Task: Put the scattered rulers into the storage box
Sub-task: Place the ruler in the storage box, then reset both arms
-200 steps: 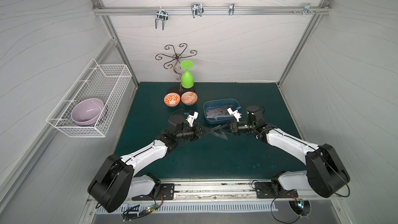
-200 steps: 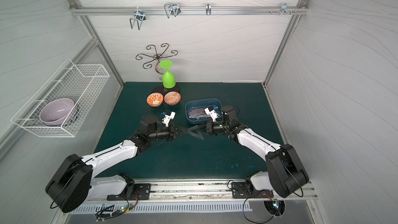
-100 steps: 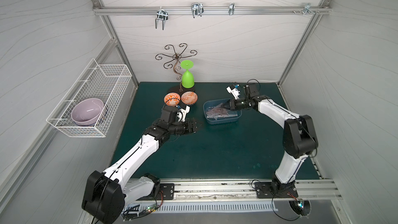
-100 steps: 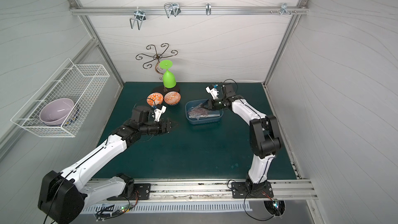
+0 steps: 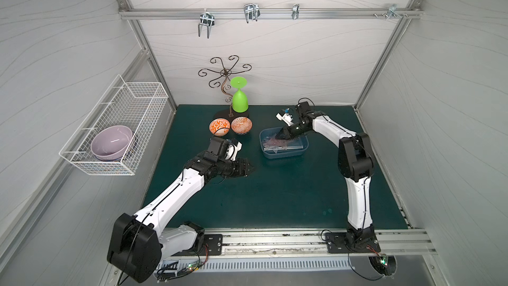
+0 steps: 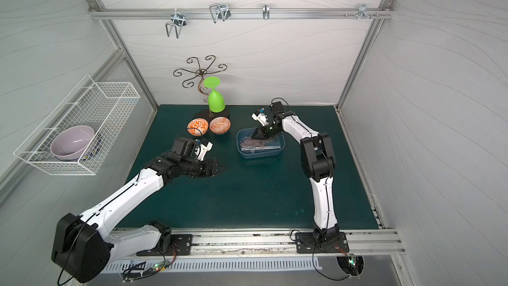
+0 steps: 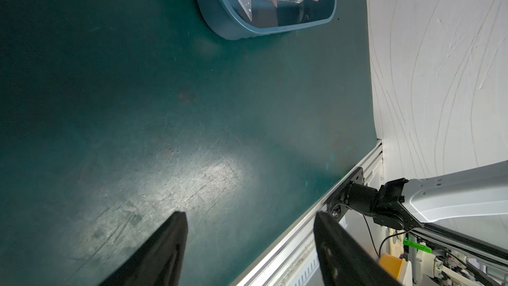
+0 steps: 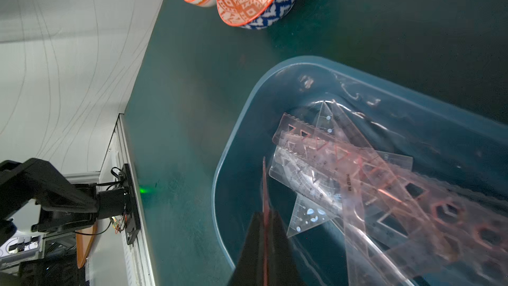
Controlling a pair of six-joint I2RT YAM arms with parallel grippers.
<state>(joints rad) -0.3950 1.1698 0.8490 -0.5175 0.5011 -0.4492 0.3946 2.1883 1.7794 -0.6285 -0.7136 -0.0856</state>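
The rulers [image 8: 343, 166] lie together in the blue storage box [image 5: 283, 155], a loose heap of transparent and pink stencil strips and triangles that cross over one another. In both top views the box stands on the far half of the mat, a little to the right of the middle. The right gripper [image 8: 265, 215] hangs over the far side of the box. Its fingers are pressed together on a thin pink ruler [image 8: 264, 182], which is seen edge-on and points down into the box. The left gripper [image 7: 250, 214] is well apart from the box. Its fingers are spread wide above a scratched, shiny part of the mat. The surface is a dark green mat [image 5: 275, 202], closed in by white wall panels [image 5: 275, 64] with a thin wavy pattern. An aluminium rail [image 5: 330, 13] with metal hooks runs across the back wall. Just beside the box, to its left, two orange patterned bowls [image 5: 219, 127] stand touching. Behind them a green goblet [image 5: 239, 100] stands upside down in front of a wire scroll stand [image 5: 225, 72]. On the left wall a white wire basket [image 5: 148, 105] holds a lilac bowl [image 5: 112, 141].
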